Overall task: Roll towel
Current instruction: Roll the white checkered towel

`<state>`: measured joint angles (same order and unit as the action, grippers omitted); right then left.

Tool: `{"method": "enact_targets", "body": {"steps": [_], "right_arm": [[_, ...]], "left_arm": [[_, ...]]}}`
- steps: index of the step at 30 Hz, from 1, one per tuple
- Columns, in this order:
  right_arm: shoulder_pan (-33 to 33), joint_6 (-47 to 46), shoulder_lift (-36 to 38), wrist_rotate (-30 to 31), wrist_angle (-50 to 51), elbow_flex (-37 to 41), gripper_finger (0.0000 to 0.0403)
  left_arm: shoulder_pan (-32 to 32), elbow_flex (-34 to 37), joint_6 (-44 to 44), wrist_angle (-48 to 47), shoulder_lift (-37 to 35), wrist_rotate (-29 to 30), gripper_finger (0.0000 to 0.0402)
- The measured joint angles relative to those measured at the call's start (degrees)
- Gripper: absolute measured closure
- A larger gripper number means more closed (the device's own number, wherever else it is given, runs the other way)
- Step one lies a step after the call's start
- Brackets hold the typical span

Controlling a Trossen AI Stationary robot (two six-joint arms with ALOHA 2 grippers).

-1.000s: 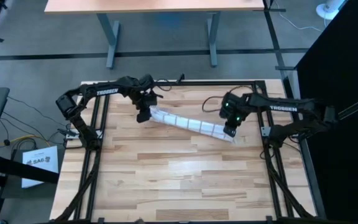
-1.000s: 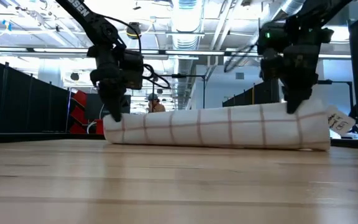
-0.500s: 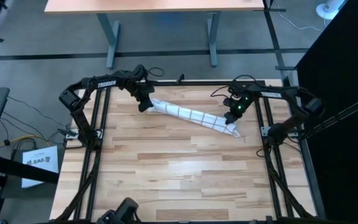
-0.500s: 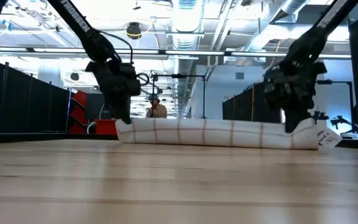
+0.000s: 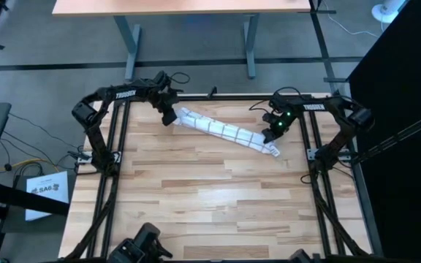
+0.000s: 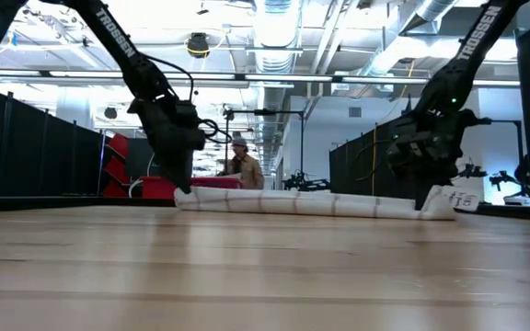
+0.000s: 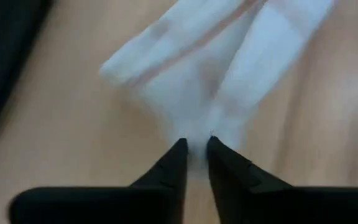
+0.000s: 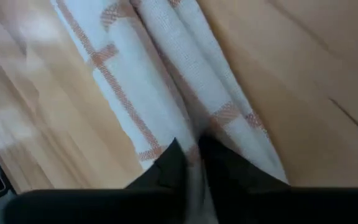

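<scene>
Thin white cloth towel with a grid of thin lines (image 5: 221, 132) lies as a long narrow roll on the light wooden table (image 5: 210, 212), near the far edge, running at a slant from close to the far-left corner toward the right edge. Small white tag (image 6: 461, 199) sticks out at its right end.

Left gripper (image 5: 169, 119) sits at the roll's left end; in the left wrist view its two dark fingers (image 7: 174, 163) are pinched nearly together on the towel (image 7: 229, 81) edge, so it's gripping the cloth. Right gripper (image 5: 270, 136) is at the roll's right end; right wrist view shows its fingers (image 8: 173, 163) clamped tight on the towel (image 8: 160, 74) fabric.

Low view: roll (image 6: 302, 203) rests flat on the table between left gripper (image 6: 183, 184) and right gripper (image 6: 423, 197). A person (image 6: 243, 167) stands in the room behind.

Step, by my read: late, towel looks already rolled and both ends held, so probably tidying or setting down. Next move likely calls for both grippers letting go evenly and lifting straight up, without dragging cloth along and loosening the roll.
</scene>
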<state>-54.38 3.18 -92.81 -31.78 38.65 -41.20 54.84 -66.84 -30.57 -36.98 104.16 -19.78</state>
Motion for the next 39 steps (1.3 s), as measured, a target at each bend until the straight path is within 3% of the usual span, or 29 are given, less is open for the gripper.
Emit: {"method": "enact_targets", "body": {"steps": [3,10,16,22,26,31,39], "right_arm": [[-1.1,0.0,3.4,2.8,0.2,0.2,0.0309],[-1.3,3.9,12.1,3.0,-3.4,0.2,0.0257],[3.7,7.3,17.3,2.4,-7.2,0.2,0.0249],[11.5,6.7,15.2,2.0,-9.6,0.2,0.0265],[13.5,6.4,11.5,1.9,-11.5,0.2,0.0274],[13.5,5.9,6.3,1.8,-11.6,0.3,0.0275],[15.1,4.8,6.7,1.7,-12.2,0.1,0.0275]], "left_arm": [[0.4,-3.3,0.5,-3.6,0.0,3.3,0.0296],[-0.9,-10.2,-0.6,-10.4,0.0,1.2,0.0228],[-8.1,-11.2,-5.3,-13.5,-0.1,-3.7,0.0223],[-13.5,-10.8,-7.0,-10.0,0.0,-6.1,0.0223],[-13.5,-10.8,-5.3,-4.9,0.0,-5.9,0.0223],[-12.1,-10.7,-3.5,-7.2,3.8,-6.2,0.0223],[-14.7,-10.7,-2.1,-7.8,0.9,-6.7,0.0226]]}}
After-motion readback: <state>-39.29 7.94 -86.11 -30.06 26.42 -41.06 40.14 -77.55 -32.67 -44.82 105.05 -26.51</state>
